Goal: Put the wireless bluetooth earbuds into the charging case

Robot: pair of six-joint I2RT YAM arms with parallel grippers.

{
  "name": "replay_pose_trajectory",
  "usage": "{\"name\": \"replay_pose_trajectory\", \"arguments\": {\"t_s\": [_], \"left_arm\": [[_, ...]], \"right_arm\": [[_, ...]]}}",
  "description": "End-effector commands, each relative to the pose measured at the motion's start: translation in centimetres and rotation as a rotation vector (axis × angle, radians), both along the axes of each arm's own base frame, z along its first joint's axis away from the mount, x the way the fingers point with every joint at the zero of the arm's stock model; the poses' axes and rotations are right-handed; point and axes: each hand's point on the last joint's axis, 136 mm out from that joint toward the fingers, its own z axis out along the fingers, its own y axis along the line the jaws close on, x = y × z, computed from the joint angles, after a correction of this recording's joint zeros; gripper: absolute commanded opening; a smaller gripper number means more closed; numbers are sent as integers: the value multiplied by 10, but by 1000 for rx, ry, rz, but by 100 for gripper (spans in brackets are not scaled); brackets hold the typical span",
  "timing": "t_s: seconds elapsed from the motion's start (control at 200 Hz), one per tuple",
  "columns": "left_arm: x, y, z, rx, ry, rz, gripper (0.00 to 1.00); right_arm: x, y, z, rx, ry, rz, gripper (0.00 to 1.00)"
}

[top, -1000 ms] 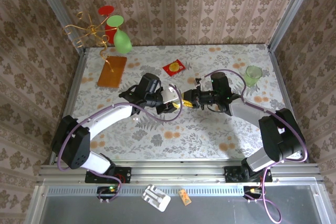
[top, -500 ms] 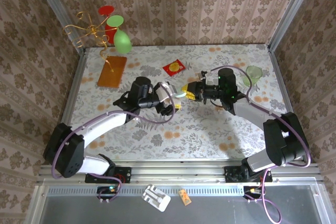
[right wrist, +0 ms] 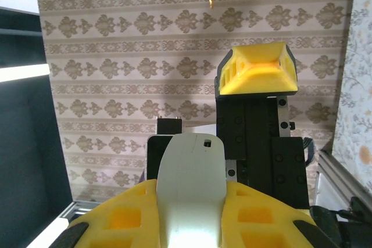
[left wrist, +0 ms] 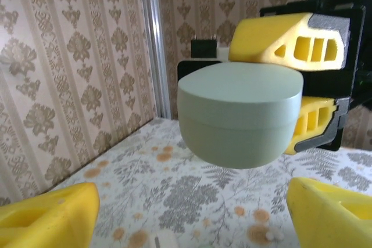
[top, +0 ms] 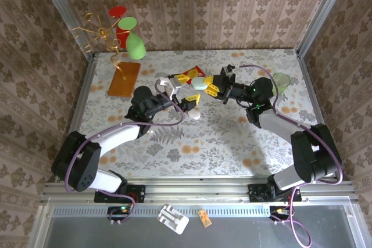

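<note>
A pale green charging case (top: 199,83) hangs closed above the table, pinched between the yellow fingers of my right gripper (top: 208,85). The right wrist view has it edge-on (right wrist: 192,190) between the pads of that gripper (right wrist: 192,213). My left gripper (top: 187,88) faces it, open, one finger on either side and nothing held. From the left wrist the case (left wrist: 239,114) floats beyond the spread fingers of the left gripper (left wrist: 192,216). Two tiny white pieces, seemingly earbuds (left wrist: 271,236), lie on the table below.
A white oval case (top: 195,114) lies on the flowered table under the grippers. Behind are a red packet (top: 192,75), an orange slab (top: 123,78) and a wire stand with green and red shapes (top: 125,33). A green cup (top: 281,83) stands at the right.
My left gripper has opened and let go of the green case. Both grippers have risen and moved toward the back of the table, the right one carrying the case.
</note>
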Motion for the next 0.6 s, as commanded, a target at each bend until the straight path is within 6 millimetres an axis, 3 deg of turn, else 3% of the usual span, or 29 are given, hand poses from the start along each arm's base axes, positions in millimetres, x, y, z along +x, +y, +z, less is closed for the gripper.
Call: {"name": "replay_pose_trajectory", "arguments": {"t_s": [0.0,0.205,0.595], "left_arm": [[-14,-4,34,-91,-53,-100,81],[-22,-8,45,-123,-61,-161,71],[-28,-12,46,-113,-54,-205,59]], "right_arm": [[-9,-3,22,68,-36,-1,3],[-11,2,24,70,-40,16,2],[-10,7,19,64,-33,28,0]]}}
